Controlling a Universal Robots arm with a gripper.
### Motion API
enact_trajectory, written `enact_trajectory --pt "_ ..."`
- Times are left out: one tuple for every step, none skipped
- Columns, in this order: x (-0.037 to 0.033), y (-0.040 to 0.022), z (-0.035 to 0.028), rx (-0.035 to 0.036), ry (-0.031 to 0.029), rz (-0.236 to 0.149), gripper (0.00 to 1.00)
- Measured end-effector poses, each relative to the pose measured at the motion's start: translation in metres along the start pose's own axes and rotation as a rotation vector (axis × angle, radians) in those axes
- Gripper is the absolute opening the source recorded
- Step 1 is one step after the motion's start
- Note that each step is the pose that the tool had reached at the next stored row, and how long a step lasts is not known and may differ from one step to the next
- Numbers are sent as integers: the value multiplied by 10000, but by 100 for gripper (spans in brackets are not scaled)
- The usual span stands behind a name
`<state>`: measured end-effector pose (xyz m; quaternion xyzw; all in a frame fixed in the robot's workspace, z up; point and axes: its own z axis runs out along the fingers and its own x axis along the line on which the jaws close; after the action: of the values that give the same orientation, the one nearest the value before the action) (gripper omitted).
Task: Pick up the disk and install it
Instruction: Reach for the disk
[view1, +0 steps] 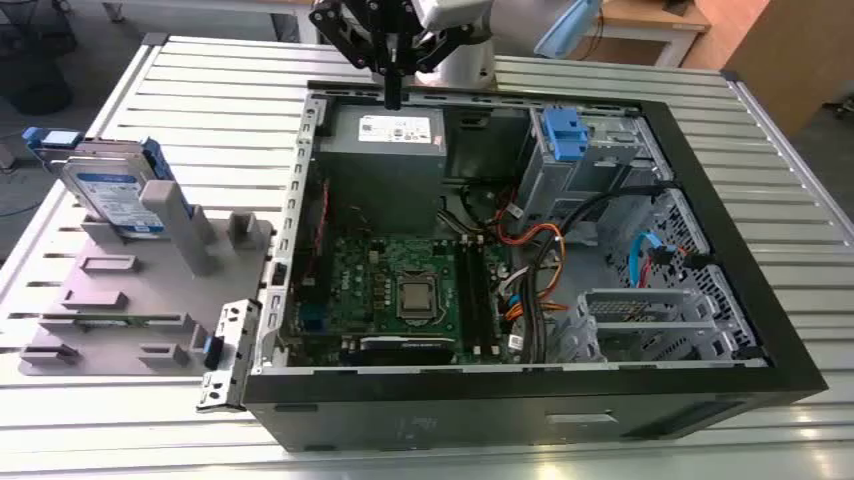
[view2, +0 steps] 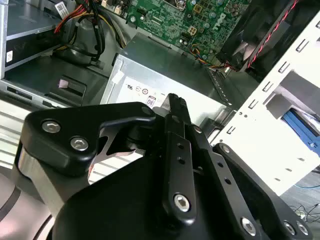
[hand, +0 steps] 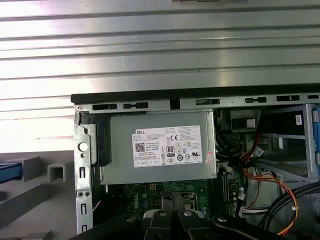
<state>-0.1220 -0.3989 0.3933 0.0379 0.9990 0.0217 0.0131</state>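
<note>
The disk (view1: 114, 195), silver with a white-and-blue label and a blue bracket, stands upright in a grey holder (view1: 134, 280) on the table, at the exterior view's left, outside the computer case (view1: 534, 420). My gripper (view1: 392, 98) hangs over the far wall of the open case, above the grey power supply box (view1: 387, 135), well away from the disk. Its black fingers (view2: 175, 107) are pressed together with nothing between them. In the second wrist view the gripper (view2: 175, 100) points at the power supply box (view2: 165, 70).
Inside the case lie a green motherboard (view1: 400, 290), orange and black cables (view1: 534, 250) and a grey metal cage with a blue tab (view1: 567, 140). The case rests on a slatted metal table (view1: 214, 80). The power supply's white sticker (hand: 167, 147) faces the first wrist view.
</note>
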Motion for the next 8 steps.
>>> enact_trajectory --pt "0 0 0 0 0 0 11" --pt "0 0 0 0 0 0 11" --pt "0 0 0 0 0 0 11" --pt "0 0 0 0 0 0 11" --pt "0 0 0 0 0 -1 11" --pt "0 0 0 0 0 0 11" --pt "0 0 0 0 0 0 11" --pt "1 0 0 0 0 0 11"
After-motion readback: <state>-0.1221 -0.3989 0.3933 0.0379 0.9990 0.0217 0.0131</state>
